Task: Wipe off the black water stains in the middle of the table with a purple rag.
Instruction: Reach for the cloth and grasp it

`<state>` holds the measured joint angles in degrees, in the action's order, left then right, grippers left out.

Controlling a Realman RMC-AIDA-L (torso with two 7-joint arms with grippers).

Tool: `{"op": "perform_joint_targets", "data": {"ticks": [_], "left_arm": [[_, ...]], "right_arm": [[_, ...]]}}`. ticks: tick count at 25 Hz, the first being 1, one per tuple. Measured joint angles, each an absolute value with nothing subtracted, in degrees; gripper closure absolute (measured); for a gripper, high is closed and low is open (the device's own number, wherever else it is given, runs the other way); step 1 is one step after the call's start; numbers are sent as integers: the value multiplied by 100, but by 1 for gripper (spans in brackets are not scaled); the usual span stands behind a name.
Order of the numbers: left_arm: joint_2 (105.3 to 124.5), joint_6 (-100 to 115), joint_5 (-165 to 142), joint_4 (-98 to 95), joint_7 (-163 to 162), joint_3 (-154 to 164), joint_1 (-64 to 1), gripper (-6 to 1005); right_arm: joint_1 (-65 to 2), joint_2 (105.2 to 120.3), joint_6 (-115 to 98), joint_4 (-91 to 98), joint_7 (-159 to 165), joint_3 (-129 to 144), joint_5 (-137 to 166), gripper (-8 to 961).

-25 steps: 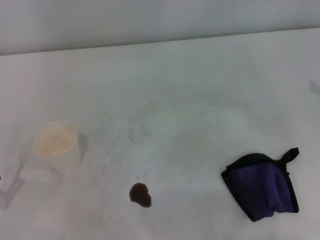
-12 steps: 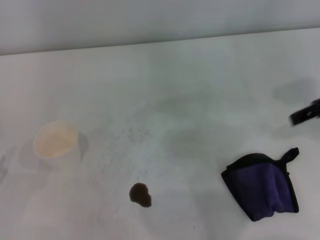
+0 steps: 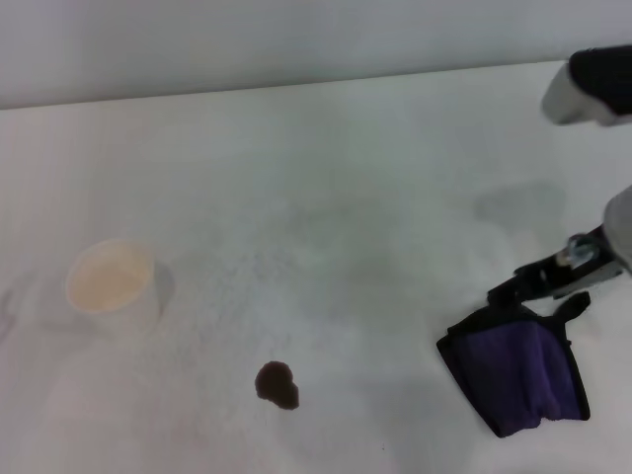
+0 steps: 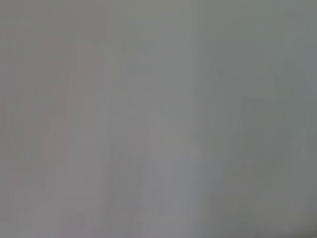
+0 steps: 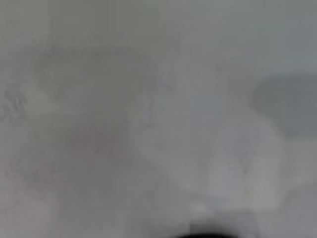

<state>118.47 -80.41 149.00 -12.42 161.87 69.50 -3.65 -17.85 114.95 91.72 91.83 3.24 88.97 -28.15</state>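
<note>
Right pincer (image 3: 543,279), its jaw state impossible to tell, hangs just above the far edge of the purple rag (image 3: 518,370), which lies flat on the white counter (image 3: 326,178). Well off to the pincer's left, the black water stains (image 3: 277,384); farther left, a white paper cup (image 3: 114,283); nothing lies between

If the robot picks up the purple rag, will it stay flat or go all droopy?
Probably droopy: the purple rag lies folded and rumpled on the table, so it looks like soft cloth. It likely weighs little. Its small black loop might dangle. The right end effector is just above it.
</note>
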Motion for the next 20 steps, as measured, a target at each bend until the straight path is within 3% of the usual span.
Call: {"op": "perform_joint_targets", "data": {"ticks": [5, 16, 20], "left_arm": [[11840, -7859, 14878, -1279, 16189, 6746, -452, 106], [11815, -7725, 14863, -1310, 16190, 6611, -609, 106], [11821, -7724, 14830, -1310, 16189, 6609, -622, 106]], "right_arm": [[-1791, 11490, 9336, 9284, 993, 9398, -2787, 118], [-1733, 11483, 9471, 9063, 1415, 9808, -2722, 272], [-1731, 11483, 9431, 8875, 1410, 9843, -2558, 275]]}}
